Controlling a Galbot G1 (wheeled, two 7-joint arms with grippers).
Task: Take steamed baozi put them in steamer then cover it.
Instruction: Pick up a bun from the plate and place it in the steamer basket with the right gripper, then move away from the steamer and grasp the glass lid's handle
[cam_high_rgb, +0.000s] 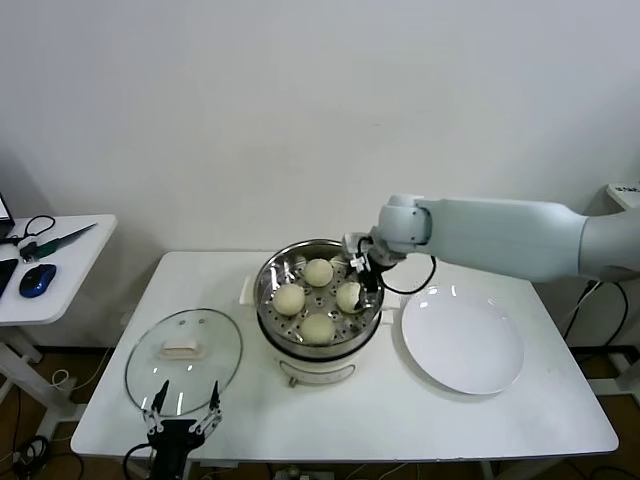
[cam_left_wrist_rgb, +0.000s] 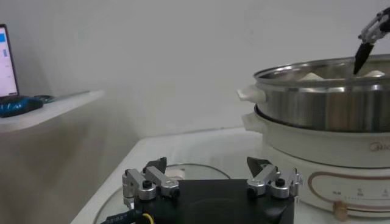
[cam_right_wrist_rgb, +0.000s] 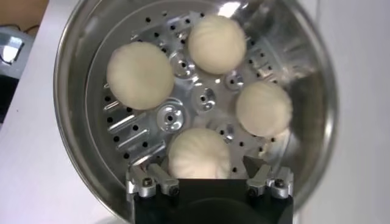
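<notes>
All four steamed baozi (cam_high_rgb: 318, 300) sit on the perforated tray (cam_right_wrist_rgb: 167, 115) inside the steamer (cam_high_rgb: 318, 345), spread in a loose ring and apart from one another. In my right wrist view they show as pale pleated rounds, and the one nearest me (cam_right_wrist_rgb: 199, 153) lies just between my fingers.

My right gripper (cam_high_rgb: 365, 280) hangs over the steamer's right side, its tip down inside the rim by the right-hand bun (cam_high_rgb: 349, 296). The fingers (cam_right_wrist_rgb: 270, 181) stand apart, one to either side of that bun; I cannot tell whether they touch it, but they are not closed on it. My right arm (cam_high_rgb: 500, 235) reaches in from the right, above the table.

The steel pot rests on its cream-white base (cam_left_wrist_rgb: 323, 155), with a side handle (cam_left_wrist_rgb: 250, 94) jutting out toward my other hand. The cover (cam_high_rgb: 184, 358) lies flat on the white table (cam_high_rgb: 400, 410) left of the steamer, handle (cam_high_rgb: 181, 350) up, off the pot.

My left gripper (cam_high_rgb: 182, 412) waits at the near left edge of the table, just in front of the cover, fingers (cam_left_wrist_rgb: 146, 182) spread wide and holding nothing.

A flat white plate (cam_high_rgb: 462, 343) lies bare to the right of the steamer. Off to the left, a side desk (cam_high_rgb: 50, 265) carries a blue mouse (cam_high_rgb: 37, 279).
</notes>
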